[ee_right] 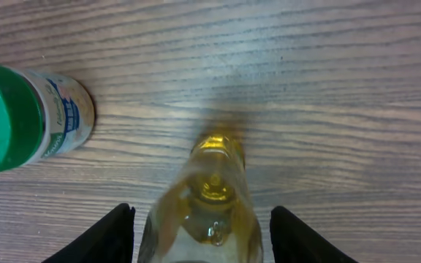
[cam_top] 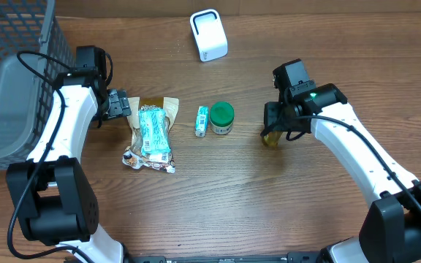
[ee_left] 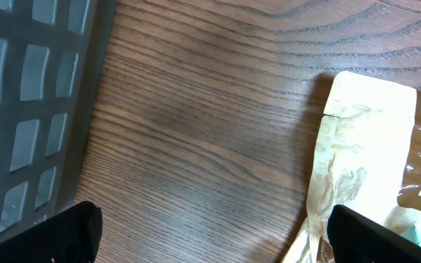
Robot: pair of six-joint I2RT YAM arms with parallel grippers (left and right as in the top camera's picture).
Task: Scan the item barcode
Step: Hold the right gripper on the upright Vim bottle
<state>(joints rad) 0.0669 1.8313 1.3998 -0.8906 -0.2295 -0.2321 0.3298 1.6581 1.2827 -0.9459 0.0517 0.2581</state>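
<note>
Wood table (cam_top: 232, 190), right gripper (ee_right: 201, 210) has fingers apart either side of the bottle (ee_right: 210, 183), left gripper (ee_left: 212, 213) wide open by the pouch (ee_left: 364, 131).

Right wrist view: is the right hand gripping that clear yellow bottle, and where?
Apparently nothing is held. The right hand straddles the clear yellow bottle at its body, its fingers standing just off both sides. The left hand is open, empty.

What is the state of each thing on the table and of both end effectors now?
Left end effector: open, empty, beside the snack bag.
Right end effector: open, astride the yellow bottle.
Yellow bottle: between those fingers, not clamped.
Green-lidded jar: upright, lid on.
Small box: lying flat.
Snack bag: lying flat.
Scanner: standing, untouched.
</note>
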